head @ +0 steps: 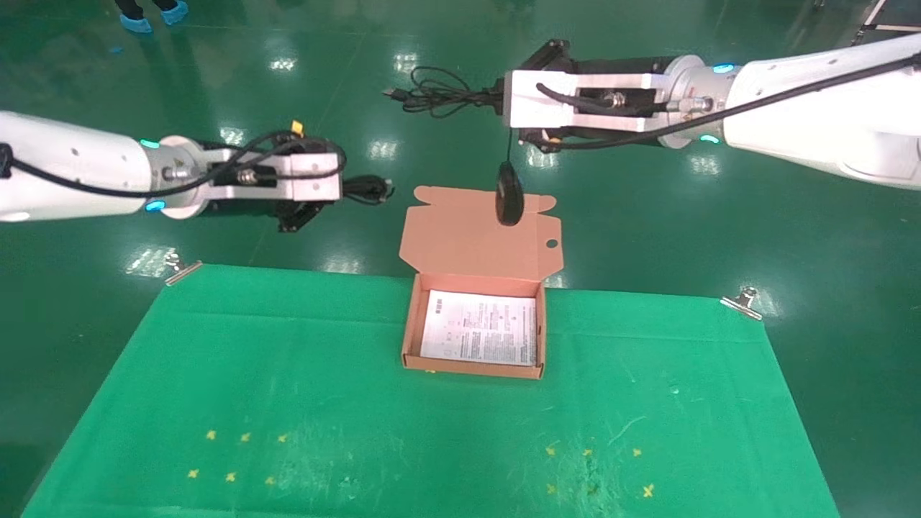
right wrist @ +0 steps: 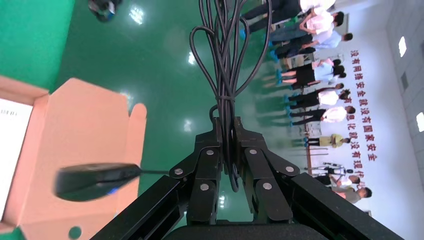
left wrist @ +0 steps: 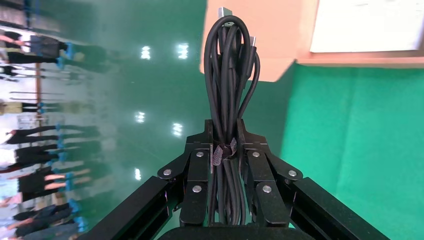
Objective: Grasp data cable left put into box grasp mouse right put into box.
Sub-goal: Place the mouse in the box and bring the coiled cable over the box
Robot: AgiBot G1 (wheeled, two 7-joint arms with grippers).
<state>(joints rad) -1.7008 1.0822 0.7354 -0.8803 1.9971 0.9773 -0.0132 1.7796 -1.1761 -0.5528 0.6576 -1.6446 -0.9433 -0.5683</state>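
The salmon-orange box (head: pixel 409 327) lies open at the far middle of the green table, its flap lid (head: pixel 460 237) folded back and a white printed sheet (head: pixel 481 327) inside. My left gripper (head: pixel 347 188) is held in the air to the left of the lid, beyond the table's far edge. It is shut on the data cable (head: pixel 368 189), a black looped bundle that also shows in the left wrist view (left wrist: pixel 227 85). My right gripper (head: pixel 498 97) is high above the lid and shut on the mouse's bundled cord (head: pixel 435 92). The mouse (head: pixel 509 193) dangles below it over the lid.
The green table cloth (head: pixel 288 374) is held by metal clips (head: pixel 181 270) at its far corners. Small yellow marks (head: pixel 237 457) lie near the front on both sides. Beyond the table is the glossy green floor (head: pixel 647 216).
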